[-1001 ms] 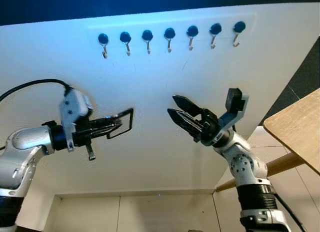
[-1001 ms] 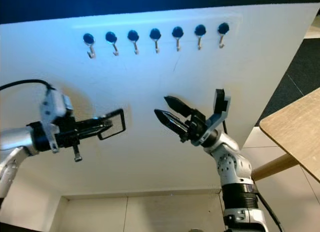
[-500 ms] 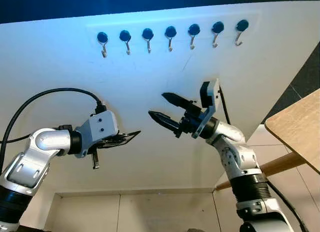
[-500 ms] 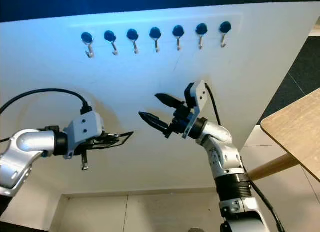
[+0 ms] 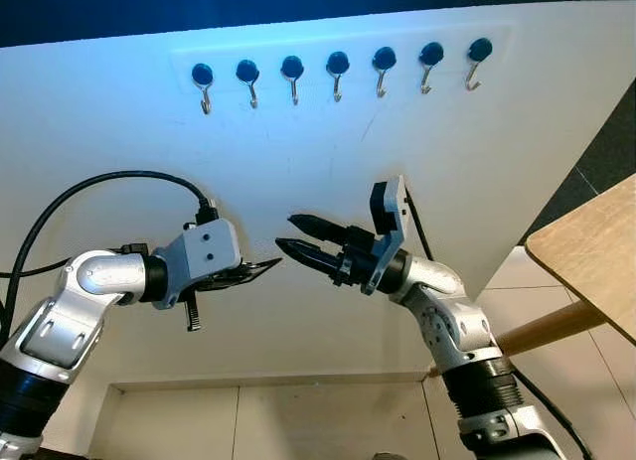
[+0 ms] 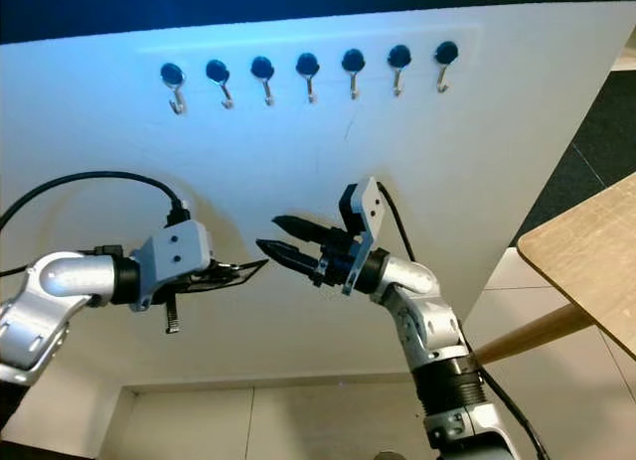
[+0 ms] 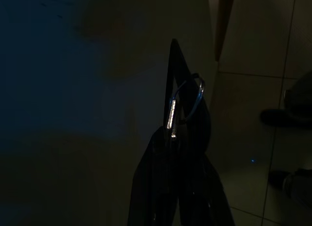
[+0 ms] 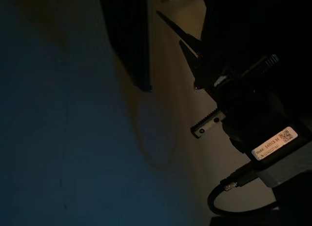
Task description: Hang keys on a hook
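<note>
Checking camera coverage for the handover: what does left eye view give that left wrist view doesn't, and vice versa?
Left eye alone: the row of seven hooks on the white board, the right end effector open and pointing at the left one, and a wooden table.

Left wrist alone: a silver ring at the fingertips, and tiled floor beyond.

Both: the left end effector shut on the keys.

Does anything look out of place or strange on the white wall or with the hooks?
Nothing stands out. The seven hooks sit in an even row on the wall, all bare. The left gripper holds the keys, and the open right gripper faces it.
</note>
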### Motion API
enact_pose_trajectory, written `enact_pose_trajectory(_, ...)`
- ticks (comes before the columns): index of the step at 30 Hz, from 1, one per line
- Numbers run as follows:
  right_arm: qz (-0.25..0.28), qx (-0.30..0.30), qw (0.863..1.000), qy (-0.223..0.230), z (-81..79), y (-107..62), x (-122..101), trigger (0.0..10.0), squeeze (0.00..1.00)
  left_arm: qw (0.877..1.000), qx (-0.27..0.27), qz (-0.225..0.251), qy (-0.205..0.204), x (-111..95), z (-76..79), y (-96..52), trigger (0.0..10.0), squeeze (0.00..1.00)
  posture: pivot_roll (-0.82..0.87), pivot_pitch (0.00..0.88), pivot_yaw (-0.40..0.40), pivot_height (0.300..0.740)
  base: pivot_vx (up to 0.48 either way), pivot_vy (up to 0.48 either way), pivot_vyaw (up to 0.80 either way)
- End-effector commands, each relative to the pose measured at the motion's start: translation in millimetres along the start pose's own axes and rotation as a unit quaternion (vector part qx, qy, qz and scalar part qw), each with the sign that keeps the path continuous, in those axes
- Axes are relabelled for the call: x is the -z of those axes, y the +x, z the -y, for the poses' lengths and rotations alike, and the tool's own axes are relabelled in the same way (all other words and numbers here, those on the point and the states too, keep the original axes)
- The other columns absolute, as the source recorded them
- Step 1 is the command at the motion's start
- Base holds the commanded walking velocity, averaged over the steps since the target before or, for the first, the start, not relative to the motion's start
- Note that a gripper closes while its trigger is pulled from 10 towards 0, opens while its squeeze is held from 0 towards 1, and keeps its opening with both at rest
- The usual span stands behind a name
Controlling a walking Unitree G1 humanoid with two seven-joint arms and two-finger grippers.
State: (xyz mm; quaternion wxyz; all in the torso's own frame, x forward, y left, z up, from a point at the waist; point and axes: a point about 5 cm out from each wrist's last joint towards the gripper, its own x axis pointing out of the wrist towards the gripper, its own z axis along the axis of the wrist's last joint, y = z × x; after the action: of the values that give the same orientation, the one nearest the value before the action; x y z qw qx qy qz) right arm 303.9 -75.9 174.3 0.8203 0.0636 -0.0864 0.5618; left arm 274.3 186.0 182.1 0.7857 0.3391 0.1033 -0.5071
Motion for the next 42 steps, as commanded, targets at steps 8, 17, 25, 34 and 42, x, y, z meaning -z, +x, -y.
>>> enact_pose_trajectory(8, -0.042, -0.01, 0.998, -0.037, -9.7, 11.4, 11.8, 10.0, 0.0, 1.0, 0.004, 0.004, 0.002, -2.3, 1.5, 6.7, 10.0, 0.0, -0.06, 0.087, 0.073, 0.74, 0.0, 0.0, 0.0)
enact_pose_trajectory(17, -0.048, -0.044, 0.997, -0.037, -19.3, 16.9, 15.2, 10.0, 0.0, 1.0, 0.005, 0.008, 0.003, -3.3, 2.3, 10.8, 10.0, 0.0, -0.06, 0.078, 0.071, 0.74, 0.0, 0.0, 0.0)
enact_pose_trajectory(25, -0.065, -0.044, 0.996, -0.052, -22.2, 23.1, 21.0, 10.0, 0.0, 1.0, 0.007, 0.018, 0.004, -7.3, 2.4, 12.8, 10.0, 0.0, -0.06, 0.072, 0.069, 0.74, 0.0, 0.0, 0.0)
enact_pose_trajectory(34, -0.086, 0.003, 0.994, -0.07, -12.9, 24.4, 26.4, 10.0, 0.0, 1.0, 0.004, 0.029, 0.004, -11.4, 2.3, 11.1, 10.0, 0.0, -0.06, 0.074, 0.069, 0.74, 0.0, 0.0, 0.0)
enact_pose_trajectory(42, -0.109, 0.03, 0.99, -0.084, -5.0, 20.1, 30.4, 10.0, 0.0, 1.0, -0.005, 0.031, 0.003, -11.8, -0.2, 7.6, 10.0, 0.0, -0.06, 0.079, 0.071, 0.74, 0.0, 0.0, 0.0)
